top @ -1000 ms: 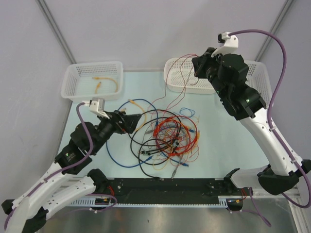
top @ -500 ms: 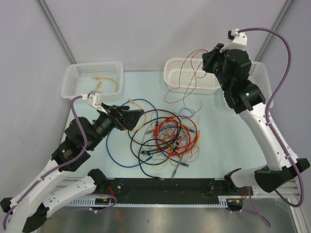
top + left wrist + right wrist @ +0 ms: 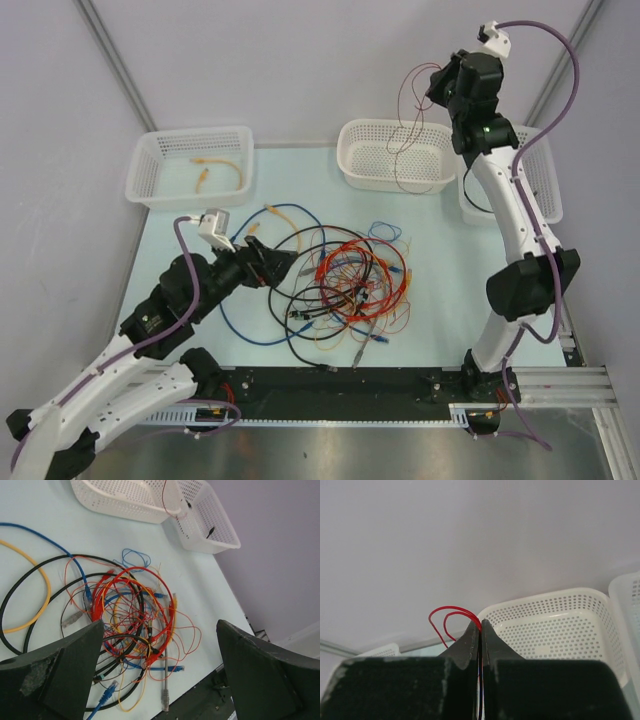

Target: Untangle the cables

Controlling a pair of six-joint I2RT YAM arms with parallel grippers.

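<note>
Above the middle basket (image 3: 360, 165), right gripper (image 3: 480, 625) pinches a red cable (image 3: 451, 607); left gripper (image 3: 159, 630) gapes

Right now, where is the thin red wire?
In the top view the thin red wire dangles from the right gripper, high over the middle white basket at the back.

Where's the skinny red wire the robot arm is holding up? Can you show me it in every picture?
Top external: the thin red wire dangles from the right gripper, top right, over the middle basket.
Left wrist: at the top edge, hanging into that basket.
Right wrist: it loops in the centre, pinched in the gripper.
Shared landmark: the middle basket.
</note>
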